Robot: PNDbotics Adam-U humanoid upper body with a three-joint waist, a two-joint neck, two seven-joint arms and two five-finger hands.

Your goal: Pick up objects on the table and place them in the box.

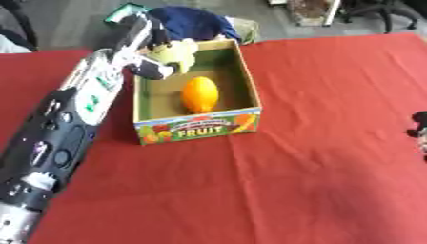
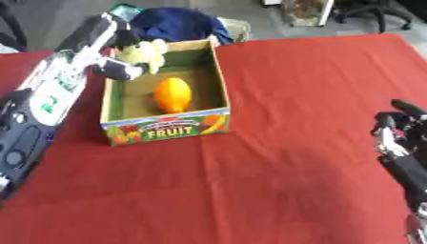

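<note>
Left eye view: oval orange fruit (image 1: pixel 200 94) in cardboard box (image 1: pixel 248 86)

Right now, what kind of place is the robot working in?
Probably an office or lab: a table under a red cloth, a cardboard FRUIT box, and office chair legs on grey floor beyond.

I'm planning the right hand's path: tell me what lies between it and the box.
Only bare red cloth. The right eye view shows the stretch from the box to the right hand, which rests at the right edge, with nothing on it.
</note>
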